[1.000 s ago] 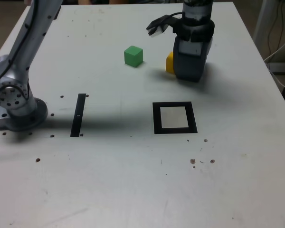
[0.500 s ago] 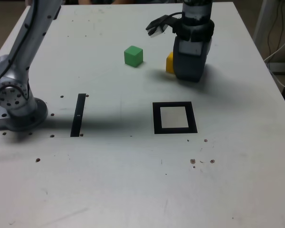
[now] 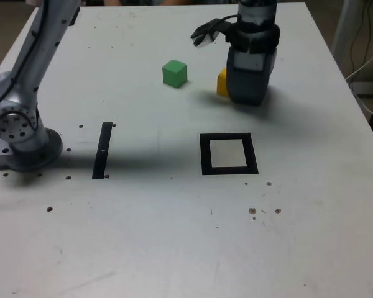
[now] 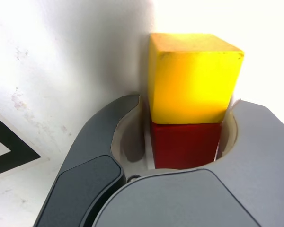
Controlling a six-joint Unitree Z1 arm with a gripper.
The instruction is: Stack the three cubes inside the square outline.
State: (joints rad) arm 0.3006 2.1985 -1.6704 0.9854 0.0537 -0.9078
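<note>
Shows the gripper (image 3: pixel 247 93) lowered to the tabletop (image 3: pixel 174 236) toward the far side, on the exterior view's right, pointing down. Hides the fingertips behind the grey gripper body in that view.

From the wrist view, finds the gripper (image 4: pixel 185 104) with its jaws straddling the red cube (image 4: pixel 187 144), one on each side. Looks to touch the cube on one side; leaves a thin dark sliver between pad and cube on the other. Cannot tell whether the cube is truly pinched or only closely bracketed.

Puts the yellow cube (image 4: pixel 194 78) directly beyond the red one, face to face and touching, past the fingertips. In the exterior view, shows only a slice of the yellow cube (image 3: pixel 222 82), peeking out at the gripper's left edge; hides the red cube entirely there.

Places the green cube (image 3: pixel 174 73) alone on the tabletop, to the exterior view's left of the gripper, apart from it.

Leaves the square outline (image 3: pixel 229 153) nearer the camera than the gripper, with only its pale centre inside. Catches one black corner of it (image 4: pixel 9 146) at the wrist view's edge.

Sets a thin black strip (image 3: pixel 102 149) well to the exterior view's left of the outline, next to the arm's base (image 3: pixel 18 133).
</note>
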